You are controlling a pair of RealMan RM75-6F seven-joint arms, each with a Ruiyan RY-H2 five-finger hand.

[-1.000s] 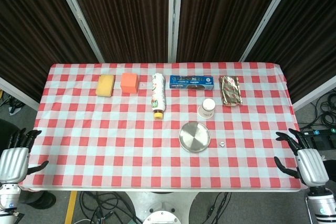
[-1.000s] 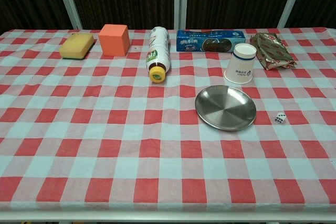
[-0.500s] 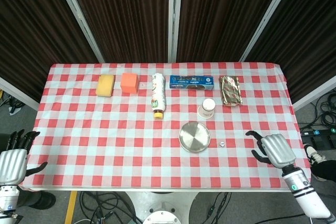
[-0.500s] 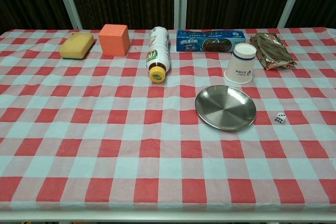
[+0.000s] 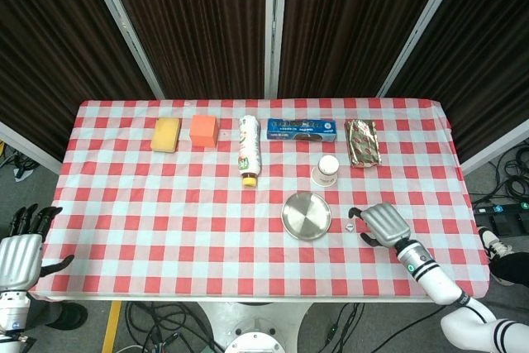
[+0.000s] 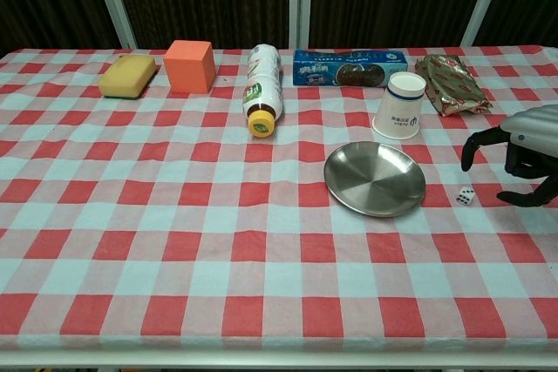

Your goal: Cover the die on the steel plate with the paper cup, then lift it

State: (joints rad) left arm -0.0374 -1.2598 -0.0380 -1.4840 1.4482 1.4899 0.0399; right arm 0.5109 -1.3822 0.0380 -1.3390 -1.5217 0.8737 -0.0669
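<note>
A small white die (image 5: 350,226) (image 6: 466,197) lies on the checked cloth just right of the round steel plate (image 5: 306,215) (image 6: 375,179). The white paper cup (image 5: 326,170) (image 6: 402,106) stands mouth down behind the plate. My right hand (image 5: 382,225) (image 6: 517,152) hovers just right of the die with fingers spread and curved downward, holding nothing. My left hand (image 5: 21,252) hangs off the table's front left corner, fingers apart and empty; the chest view does not show it.
Along the far side lie a yellow sponge (image 5: 167,134), an orange block (image 5: 204,131), a bottle on its side (image 5: 249,149), a blue biscuit box (image 5: 301,130) and a foil snack bag (image 5: 362,142).
My right hand has come in from beyond the table's right edge, moving left over the cloth to just beside the die. The left hand, die, cup and plate stayed put.
</note>
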